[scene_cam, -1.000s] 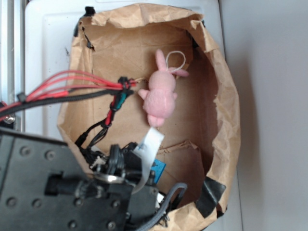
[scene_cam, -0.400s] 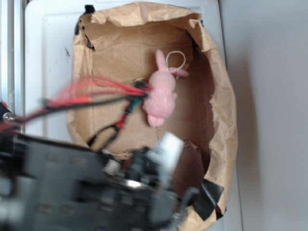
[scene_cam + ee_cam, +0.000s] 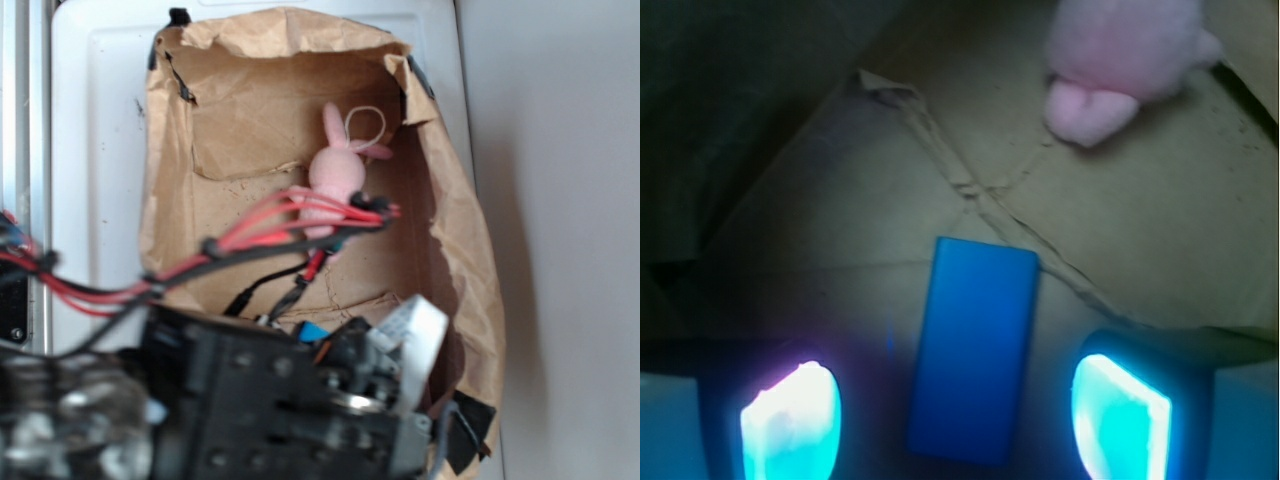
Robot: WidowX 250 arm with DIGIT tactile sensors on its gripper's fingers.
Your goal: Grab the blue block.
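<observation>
The pincer (image 3: 955,420) hangs spread over the block (image 3: 975,362), which lies flat on the brown paper inside the bag (image 3: 470,260), between the two glowing fingers (image 3: 790,420) and touching neither. The bunny (image 3: 1125,60) sits well beyond the pincer, out of the way. Alignment looks done; lowering, closing and lifting are left.

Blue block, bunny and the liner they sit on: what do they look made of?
Blue block: apparently hard plastic or painted wood, with smooth faces and crisp edges. Pink bunny: plush fabric, fuzzy surface. Liner: creased, torn brown paper.
</observation>
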